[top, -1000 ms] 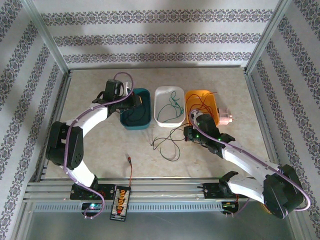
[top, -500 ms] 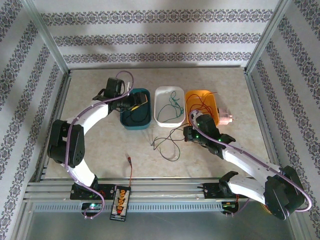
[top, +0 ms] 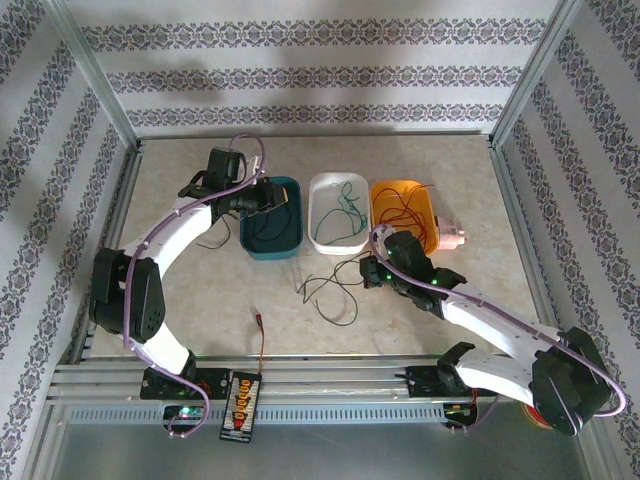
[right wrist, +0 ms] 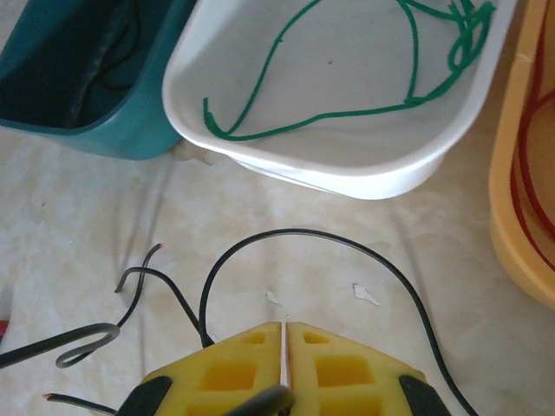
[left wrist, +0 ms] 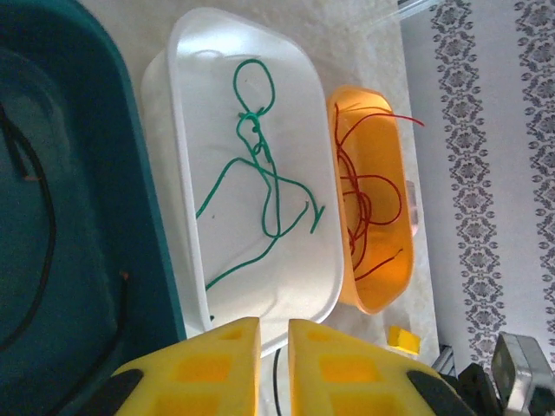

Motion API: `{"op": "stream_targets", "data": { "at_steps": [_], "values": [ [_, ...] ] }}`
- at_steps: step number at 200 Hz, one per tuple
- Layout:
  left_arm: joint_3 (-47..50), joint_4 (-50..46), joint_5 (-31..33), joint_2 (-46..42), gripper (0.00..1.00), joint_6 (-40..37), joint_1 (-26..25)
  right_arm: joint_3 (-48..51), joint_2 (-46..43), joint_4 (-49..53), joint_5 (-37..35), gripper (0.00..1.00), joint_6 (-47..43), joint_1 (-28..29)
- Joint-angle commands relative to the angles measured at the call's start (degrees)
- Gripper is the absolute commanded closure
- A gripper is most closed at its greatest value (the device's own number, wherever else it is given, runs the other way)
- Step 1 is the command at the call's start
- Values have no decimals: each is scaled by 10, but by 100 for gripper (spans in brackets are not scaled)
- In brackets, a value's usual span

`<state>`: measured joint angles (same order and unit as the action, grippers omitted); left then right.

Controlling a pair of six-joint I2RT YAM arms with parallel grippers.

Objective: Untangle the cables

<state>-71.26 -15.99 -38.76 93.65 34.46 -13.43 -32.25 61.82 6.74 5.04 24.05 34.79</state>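
Observation:
Several black cables (top: 335,290) lie loosely crossed on the table in front of the bins. My right gripper (top: 368,272) sits at their right end. In the right wrist view its fingers (right wrist: 251,364) are pressed together, shut on a black cable (right wrist: 303,232) that loops out from under them. Green cables (left wrist: 260,165) lie in the white bin (top: 318,240), red ones (left wrist: 364,191) in the orange bin (top: 432,205), and black ones (left wrist: 48,234) in the teal bin (top: 246,240). My left gripper (top: 268,197) hovers over the teal bin's far half, jaws (left wrist: 273,322) slightly open with nothing between them.
A black board with orange plugs (top: 240,405) sits on the front rail, its red-black lead (top: 262,335) running onto the table. A pink-white object (top: 452,236) lies right of the orange bin. Metal frame posts and patterned walls enclose the table.
The left gripper has risen a little, still over the teal bin. The right gripper has edged slightly left and nearer, still on the black cable.

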Motion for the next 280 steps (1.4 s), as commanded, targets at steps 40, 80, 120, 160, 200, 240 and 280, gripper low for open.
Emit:
{"op": "stream_targets", "data": {
  "at_steps": [40,80,120,160,200,240,280],
  "values": [
    [53,-35,164,-110,55,-34,36,-30,0,15,0,94,-25,11],
    [101,-126,216,-144,42,-38,128,-24,0,18,-6,93,-26,11],
    [120,-228,264,-105,34,-100,142,-26,11,19,-5,93,-29,12],
    [139,-179,268,-77,32,-130,146,-28,21,19,-1,93,-32,11],
    [104,-163,276,-27,30,-226,147,-23,16,21,-4,93,-33,11],
    [50,-202,304,48,29,-301,152,-21,19,24,-6,93,-34,11],
    [29,-205,301,89,28,-315,152,-26,32,22,-2,93,-35,11]
  ]
}}
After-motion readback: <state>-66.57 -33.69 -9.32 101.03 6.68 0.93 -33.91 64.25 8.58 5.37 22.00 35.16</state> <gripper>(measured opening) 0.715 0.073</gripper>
